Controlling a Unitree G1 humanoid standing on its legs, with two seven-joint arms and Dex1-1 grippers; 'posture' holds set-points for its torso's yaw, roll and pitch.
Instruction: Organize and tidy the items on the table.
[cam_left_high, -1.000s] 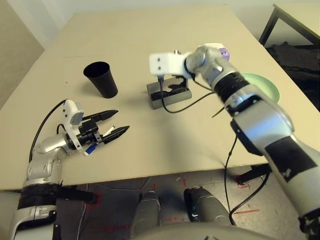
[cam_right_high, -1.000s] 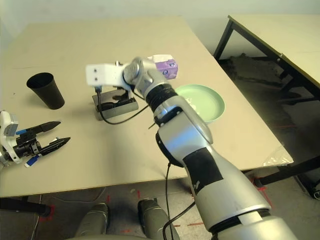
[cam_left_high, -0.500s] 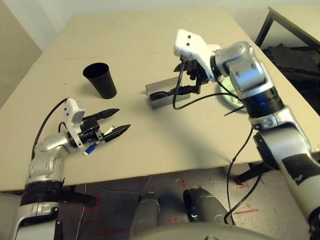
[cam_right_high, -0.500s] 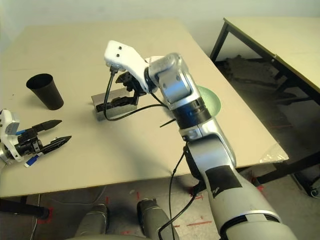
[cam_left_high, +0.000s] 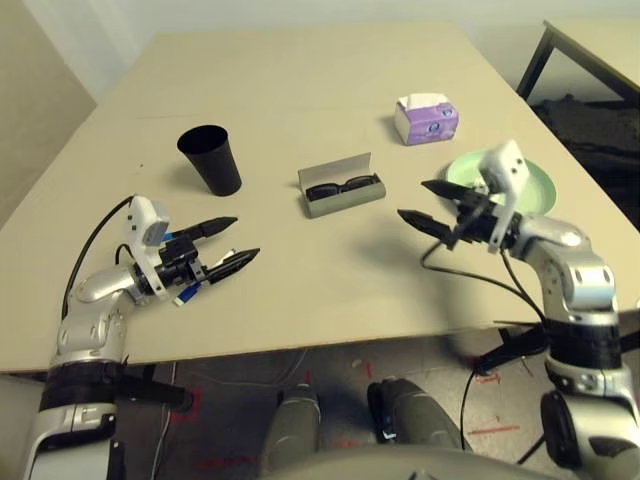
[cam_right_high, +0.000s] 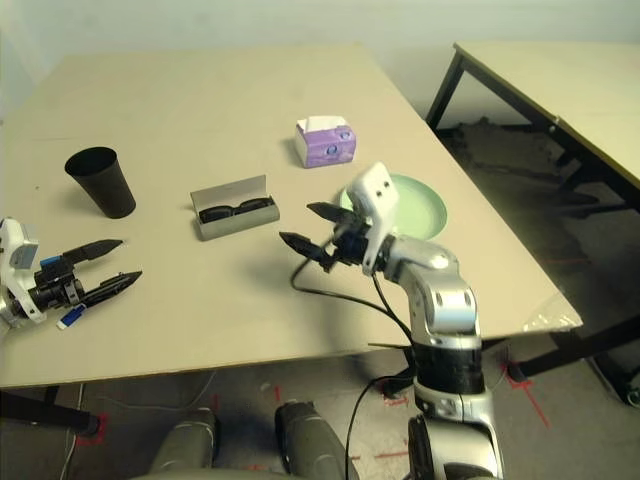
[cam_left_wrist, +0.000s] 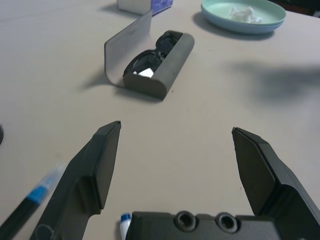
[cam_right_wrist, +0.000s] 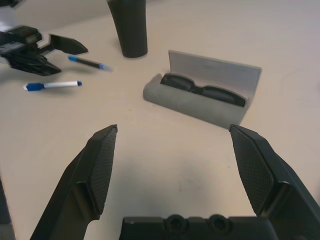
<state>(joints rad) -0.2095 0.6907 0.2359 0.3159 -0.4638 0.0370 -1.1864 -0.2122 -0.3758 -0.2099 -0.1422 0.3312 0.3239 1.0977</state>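
Black, tapered and matte, the fingers (cam_left_high: 222, 262) of the left gripper (cam_left_high: 226, 246) are spread wide with nothing between them. That gripper lies low over the near left part of the table (cam_left_high: 300, 90), its silver forearm bent at the elbow and pointing toward the middle. Just beneath it rest a white marker with a blue cap (cam_right_wrist: 52, 85) and a slim blue-black pen (cam_right_wrist: 90, 62), both flat on the table.

The right gripper (cam_left_high: 432, 204) hovers above the near right part of the table, fingers (cam_left_high: 421, 223) likewise parted and empty, pointing left toward the middle; a black cable loops below its wrist.

Between the two grippers and farther back lies the grey oblong glasses case (cam_left_high: 343, 187), lid standing open, with the black sunglasses (cam_left_high: 342, 186) folded inside. The case looks smooth with rounded ends. The black tapered cup (cam_left_high: 211, 159) stands upright to the left of the case, well apart from it. The pale green round plate (cam_left_wrist: 244, 15), glossy with a low rim, sits behind the right gripper near the table's right edge and holds a crumpled white tissue (cam_left_wrist: 244, 13). A purple and white tissue pack (cam_left_high: 426, 118) stands beyond the plate; its print is too small to read.
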